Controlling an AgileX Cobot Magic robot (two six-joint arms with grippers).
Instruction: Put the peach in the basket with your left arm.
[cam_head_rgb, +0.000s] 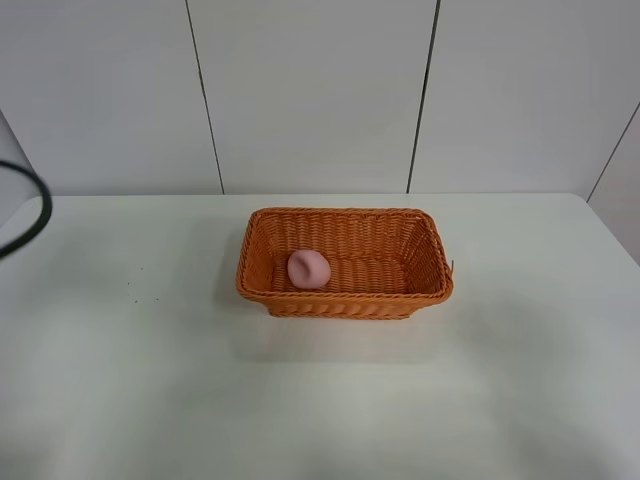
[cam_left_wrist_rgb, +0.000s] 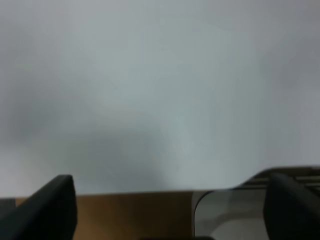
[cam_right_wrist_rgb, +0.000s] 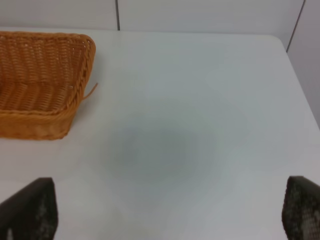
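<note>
The peach sits inside the basket toward its left end, so I judge the placing done; my left end effector hangs wide open and empty over bare tabletop, needing only to park.

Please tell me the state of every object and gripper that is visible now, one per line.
peach: lying inside the basket, toward its left side, not held.
basket: upright on the table, holding the peach only.
left gripper: open, empty, away from the basket.
right gripper: open, empty, over bare table.
</note>
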